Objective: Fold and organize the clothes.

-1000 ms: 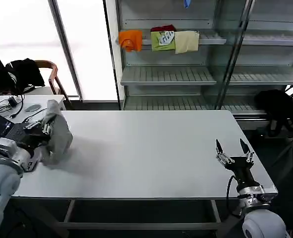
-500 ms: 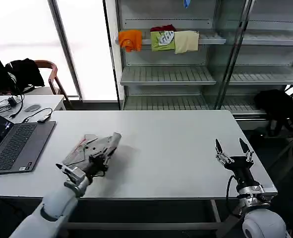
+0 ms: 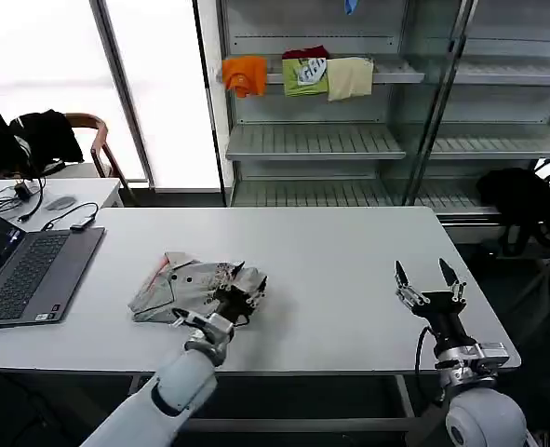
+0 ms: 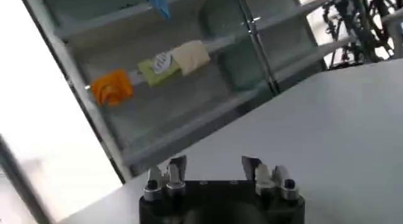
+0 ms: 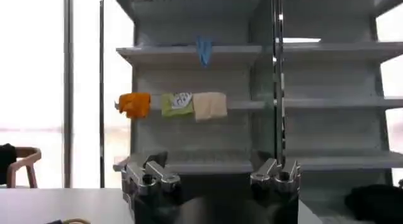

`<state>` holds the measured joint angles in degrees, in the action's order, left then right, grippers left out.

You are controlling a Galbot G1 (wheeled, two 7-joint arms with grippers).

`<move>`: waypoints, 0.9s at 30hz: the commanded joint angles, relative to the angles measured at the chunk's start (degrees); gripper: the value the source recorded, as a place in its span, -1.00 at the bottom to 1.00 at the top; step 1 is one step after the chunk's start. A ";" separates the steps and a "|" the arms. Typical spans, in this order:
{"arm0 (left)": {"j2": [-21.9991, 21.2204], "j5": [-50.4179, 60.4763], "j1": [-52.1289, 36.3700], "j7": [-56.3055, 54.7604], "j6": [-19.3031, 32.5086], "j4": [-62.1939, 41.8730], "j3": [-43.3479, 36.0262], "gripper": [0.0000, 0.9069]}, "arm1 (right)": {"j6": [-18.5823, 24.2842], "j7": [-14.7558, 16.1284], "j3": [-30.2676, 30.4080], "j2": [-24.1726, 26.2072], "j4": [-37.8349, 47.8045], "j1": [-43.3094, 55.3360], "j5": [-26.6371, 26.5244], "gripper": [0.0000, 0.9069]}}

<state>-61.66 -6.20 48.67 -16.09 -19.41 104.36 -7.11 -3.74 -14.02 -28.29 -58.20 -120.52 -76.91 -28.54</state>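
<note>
Left gripper (image 3: 240, 300) low at the right edge of the crumpled grey shirt (image 3: 183, 287), above the cloth; fingers spread apart, no fold pinched. Shirt lies on the white table (image 3: 330, 251), near the front edge. Right gripper (image 3: 427, 282) hovers well apart, fingers open, empty.

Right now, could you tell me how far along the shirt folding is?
Done: one grey collared shirt lies crumpled on the white table. In hand: the left gripper hovers at its right edge, open, having just released it. The right gripper waits open at the table's right. Left: spreading, folding and placing; nothing is folded yet.
</note>
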 commanded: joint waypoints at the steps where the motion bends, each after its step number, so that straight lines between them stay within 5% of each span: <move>1: -2.08 -2.37 -6.01 -13.17 -9.73 11.23 -2.63 1.00 | -2.99 -0.05 5.42 -2.48 1.59 5.78 1.05 1.00; 3: 0.59 -4.75 -3.25 -10.70 -13.12 16.14 4.43 1.00 | -4.21 -0.25 9.44 -4.30 2.50 8.08 2.82 1.00; 8: 8.93 -4.20 8.47 -6.27 -8.16 20.55 17.05 1.00 | -7.70 -0.33 18.81 -7.98 4.88 12.87 5.25 1.00; 14: 7.65 -10.50 20.44 11.52 3.06 20.22 34.88 1.00 | -11.81 -5.17 32.93 -15.72 14.08 20.90 4.45 1.00; 19: 5.31 -14.44 21.86 14.65 2.98 19.86 36.63 1.00 | -14.20 -7.17 38.44 -21.53 19.46 23.30 1.94 1.00; 27: 3.55 -13.48 22.19 16.76 2.42 19.86 35.60 1.00 | -14.35 -8.38 39.01 -29.25 27.46 25.64 1.20 1.00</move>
<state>-57.62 -16.36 65.85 -5.87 -19.08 122.23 21.08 -15.38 -19.83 2.42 -76.90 -103.60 -56.59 -26.14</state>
